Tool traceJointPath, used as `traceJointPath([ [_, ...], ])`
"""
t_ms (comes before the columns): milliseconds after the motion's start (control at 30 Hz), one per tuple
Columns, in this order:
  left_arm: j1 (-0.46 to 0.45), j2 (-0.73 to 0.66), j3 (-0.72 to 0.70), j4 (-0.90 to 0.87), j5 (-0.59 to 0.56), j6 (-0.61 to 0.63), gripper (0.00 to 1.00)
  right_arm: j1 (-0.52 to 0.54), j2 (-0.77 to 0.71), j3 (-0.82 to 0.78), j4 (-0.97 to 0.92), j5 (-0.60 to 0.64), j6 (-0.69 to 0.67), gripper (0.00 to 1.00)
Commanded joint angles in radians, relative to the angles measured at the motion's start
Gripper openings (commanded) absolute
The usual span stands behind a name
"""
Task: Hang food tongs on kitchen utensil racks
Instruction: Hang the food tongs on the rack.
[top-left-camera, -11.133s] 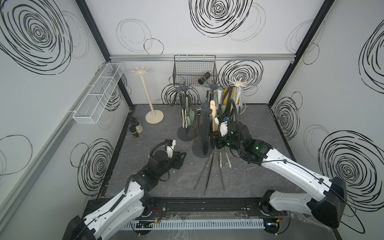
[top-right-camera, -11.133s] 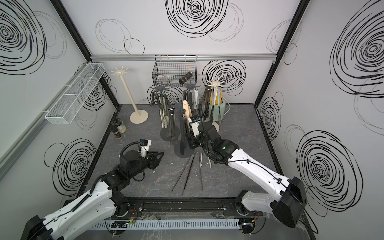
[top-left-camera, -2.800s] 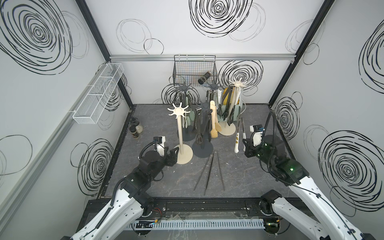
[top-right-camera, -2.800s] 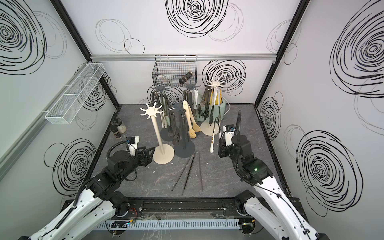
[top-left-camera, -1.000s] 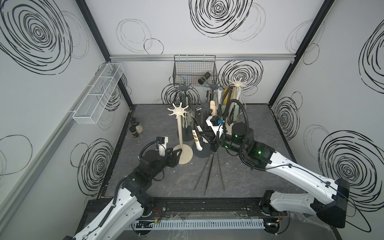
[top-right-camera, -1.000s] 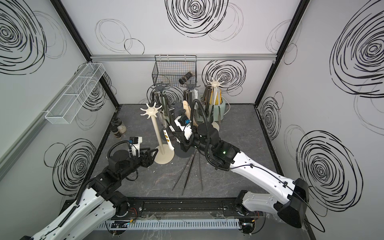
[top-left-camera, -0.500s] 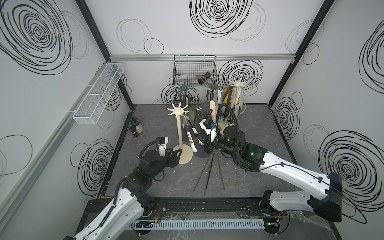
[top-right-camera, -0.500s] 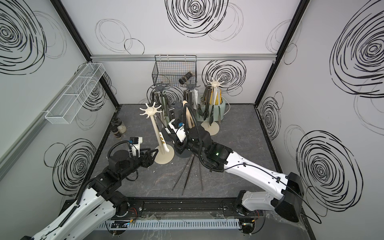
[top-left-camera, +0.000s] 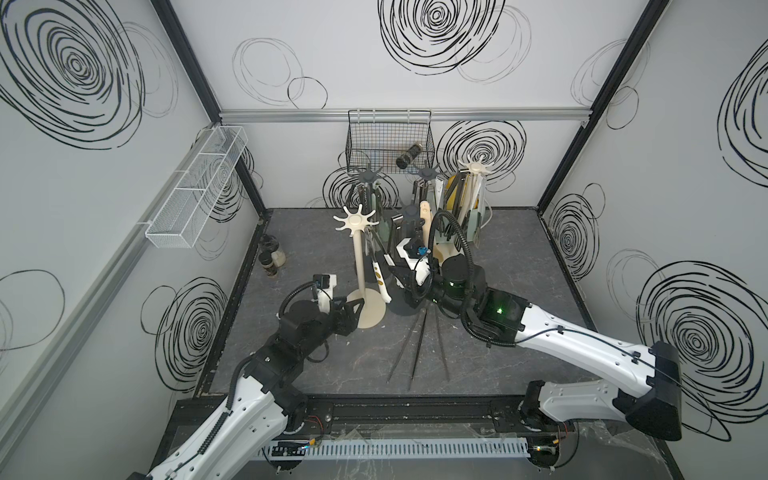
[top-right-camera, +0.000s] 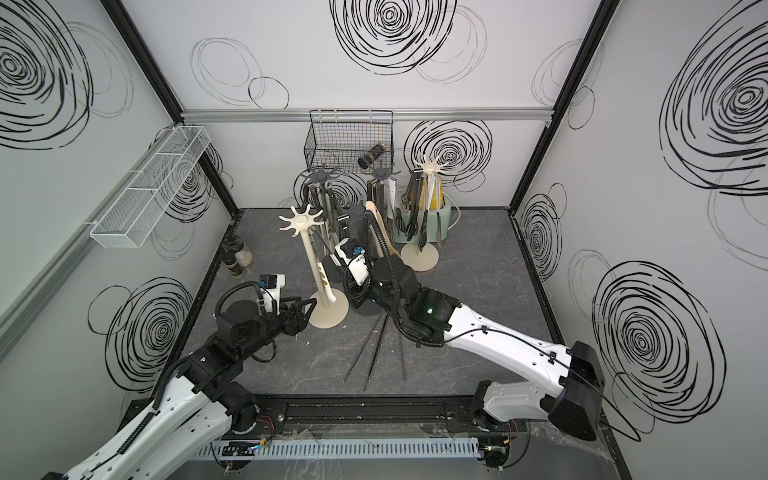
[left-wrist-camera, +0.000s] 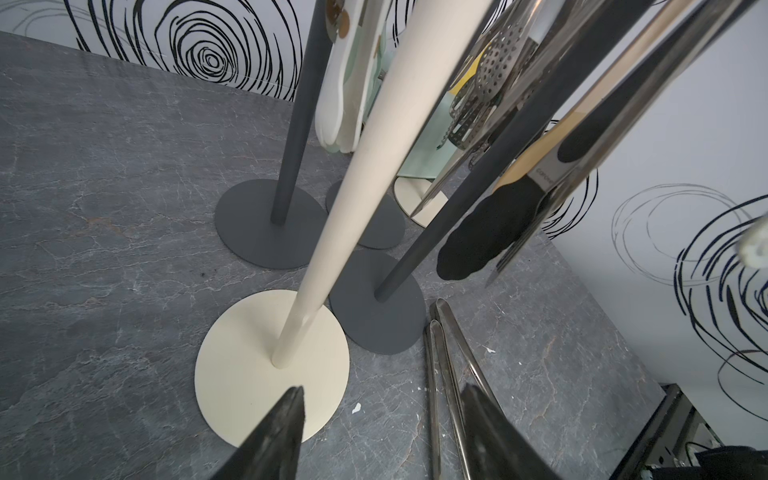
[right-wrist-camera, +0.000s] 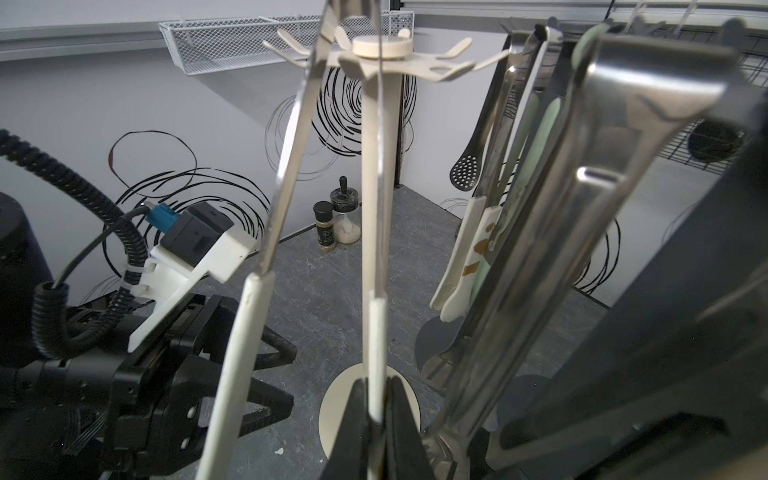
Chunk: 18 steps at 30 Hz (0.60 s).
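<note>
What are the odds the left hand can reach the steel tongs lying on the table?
Probably yes: the left hand is open and empty, and the steel tongs lie uncovered just beside it.

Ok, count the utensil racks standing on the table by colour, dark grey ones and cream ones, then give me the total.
dark grey racks: 3
cream racks: 2
Total: 5
</note>
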Motion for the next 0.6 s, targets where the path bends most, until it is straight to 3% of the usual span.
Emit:
traceJointPath([
  [0,0.009,-0.01,-0.009,0.049,0.008,-0.014,0.64,0.008,0.014,0.031,0.054,0.029,0.016,0.0],
  [567,0.009,-0.018,-0.01,0.047,0.013,-0.018,0.64,0.042,0.054,-0.11,0.149,0.132,0.063,0.0],
])
